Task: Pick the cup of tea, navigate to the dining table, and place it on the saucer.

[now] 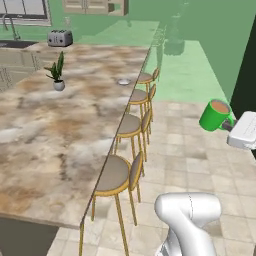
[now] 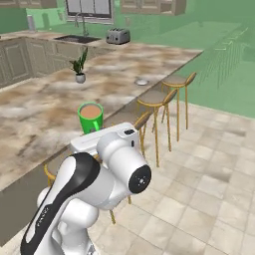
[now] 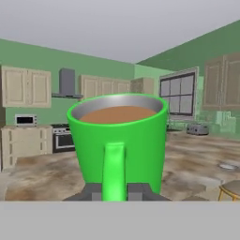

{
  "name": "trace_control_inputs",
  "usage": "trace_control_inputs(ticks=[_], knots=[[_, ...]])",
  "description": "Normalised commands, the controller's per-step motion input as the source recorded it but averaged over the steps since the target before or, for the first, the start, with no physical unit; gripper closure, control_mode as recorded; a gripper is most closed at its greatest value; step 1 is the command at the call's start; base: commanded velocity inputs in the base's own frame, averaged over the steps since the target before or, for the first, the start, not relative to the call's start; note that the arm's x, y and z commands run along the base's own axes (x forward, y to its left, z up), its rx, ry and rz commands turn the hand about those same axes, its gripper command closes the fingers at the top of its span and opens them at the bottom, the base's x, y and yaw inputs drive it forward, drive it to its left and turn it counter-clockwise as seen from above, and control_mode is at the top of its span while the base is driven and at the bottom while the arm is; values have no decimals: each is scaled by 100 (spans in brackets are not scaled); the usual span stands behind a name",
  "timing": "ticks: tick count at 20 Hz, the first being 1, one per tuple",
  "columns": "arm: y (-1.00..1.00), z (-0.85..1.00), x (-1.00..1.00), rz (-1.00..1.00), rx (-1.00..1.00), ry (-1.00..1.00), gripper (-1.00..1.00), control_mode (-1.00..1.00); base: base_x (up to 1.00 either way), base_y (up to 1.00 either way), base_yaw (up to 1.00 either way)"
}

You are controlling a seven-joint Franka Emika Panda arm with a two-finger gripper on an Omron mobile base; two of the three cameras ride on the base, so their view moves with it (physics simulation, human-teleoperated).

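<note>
The cup of tea (image 1: pixel 215 115) is a bright green mug with light brown liquid, held upright in the air over the floor right of the stools. My gripper (image 3: pixel 114 191) is shut on the cup's handle; in the hand view the cup of tea (image 3: pixel 119 140) looms close with both dark fingertips (image 3: pixel 93 191) pinching the handle. From the right base view the cup of tea (image 2: pixel 90 117) sits just above my white hand. The saucer (image 1: pixel 123 81) lies near the far right edge of the dining table (image 1: pixel 45 135), a marbled beige-brown top. The saucer (image 2: pixel 142 81) and the dining table (image 2: pixel 40 109) also show there.
Several round-seated stools (image 1: pixel 116 175) line the table's right edge. A small potted plant (image 1: pixel 57 75) stands on the table left of the saucer. A toaster (image 1: pixel 60 37) and a sink (image 2: pixel 77 37) sit on the back counters. Tiled floor (image 1: pixel 185 150) lies to the right.
</note>
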Motion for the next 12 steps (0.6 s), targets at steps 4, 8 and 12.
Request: trace_control_inputs(ticks=[4,8,12], knots=[[0,0,0,0,0,0,100,100,69,-85,32],[0,0,0,0,0,0,100,100,66,-84,33],[0,0,0,0,0,0,100,100,64,-84,34]])
